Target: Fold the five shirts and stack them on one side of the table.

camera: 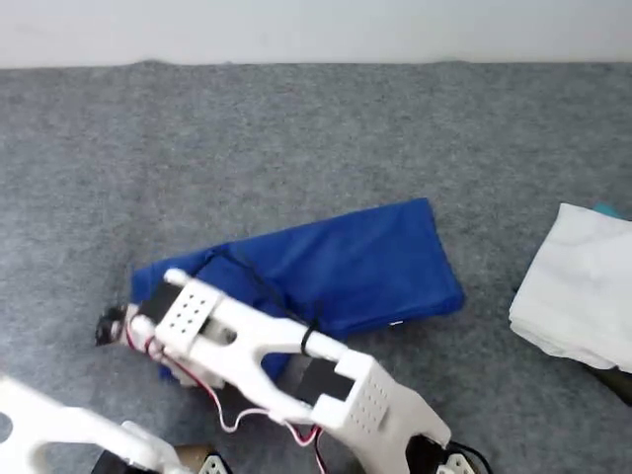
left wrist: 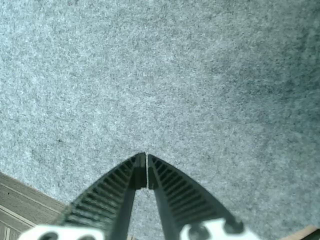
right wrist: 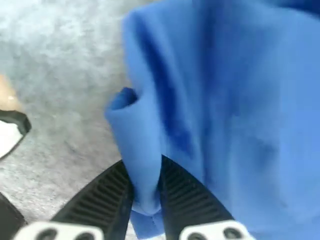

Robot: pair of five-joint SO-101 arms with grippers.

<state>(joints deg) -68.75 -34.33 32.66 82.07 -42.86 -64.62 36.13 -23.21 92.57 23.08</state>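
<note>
A blue shirt lies partly folded across the middle of the grey table, its long side running left to right. My right gripper is at the shirt's left end, reaching in from the near right. Up close, the right gripper is shut on a bunched fold of the blue shirt, with cloth pinched between its fingers. My left gripper is shut with nothing in it, over bare grey carpet near the table's edge. A white link of the left arm sits at the near left corner.
Folded white cloth lies at the right edge, with a teal sliver behind it and something dark under its near corner. The grey carpet covers the far half. A wooden floor lies past the table's edge.
</note>
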